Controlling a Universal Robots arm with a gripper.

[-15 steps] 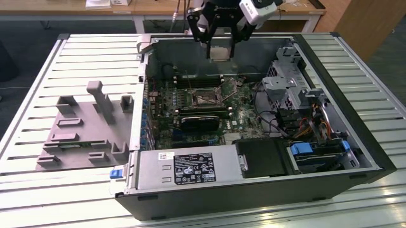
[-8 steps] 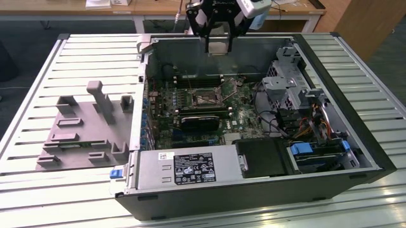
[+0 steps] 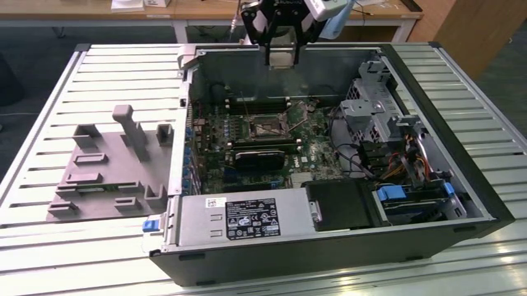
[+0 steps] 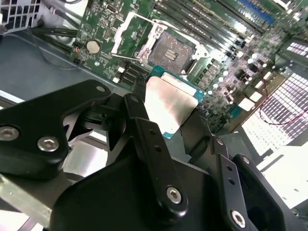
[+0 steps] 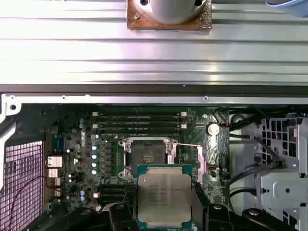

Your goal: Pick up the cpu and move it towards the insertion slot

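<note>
The cpu, a flat square chip with a silvery top, hangs in front of the far wall of the open computer case. My gripper is shut on it, a black finger on each side. In both wrist views the cpu sits between the fingers. The insertion slot is a square socket with a metal frame and dark centre on the green motherboard. In the exterior view it lies below the held chip, nearer the camera. In both wrist views the insertion slot lies just beyond the chip's edge, uncovered.
The case lies open on a slatted metal table. Inside are a power supply, a black block, long memory slots, a drive cage and loose cables. A grey fixture stands on the exterior view's left.
</note>
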